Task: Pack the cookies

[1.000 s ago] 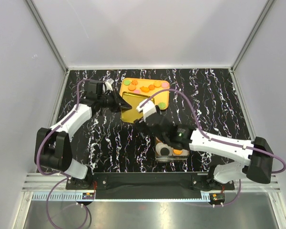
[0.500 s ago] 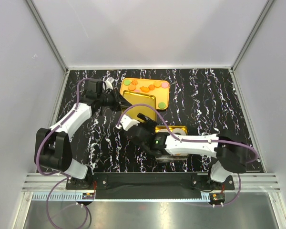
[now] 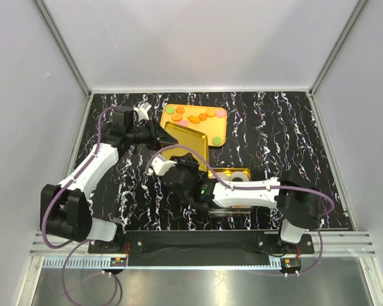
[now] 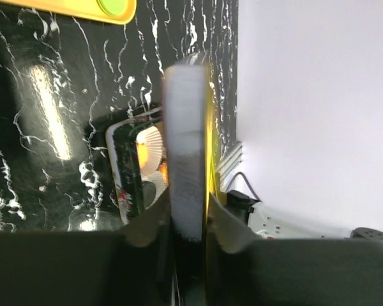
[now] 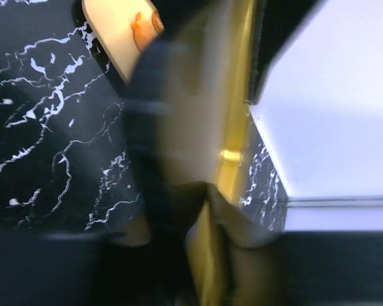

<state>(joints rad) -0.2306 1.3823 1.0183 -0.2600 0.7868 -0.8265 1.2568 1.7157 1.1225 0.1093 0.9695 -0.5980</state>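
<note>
I count 9 cookies point(image 3: 194, 118) lying flat and loose on the yellow tray point(image 3: 225, 131) at the far side from me: 1 green at the left end, a row of orange ones, 2 pink, and 1 green point(image 3: 216, 140) apart near the right corner. Another orange one point(image 4: 145, 153) sits in a white cup point(image 4: 154, 137).

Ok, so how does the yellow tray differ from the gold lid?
The tray lies flat on the table and carries cookies. The lid is bare and pinched at its edge by the left end effector. The tray is a matte orange-yellow, while the lid is a shiny, mirror-like gold. Both are squarish with rounded corners, and they overlap in the top view.
</note>
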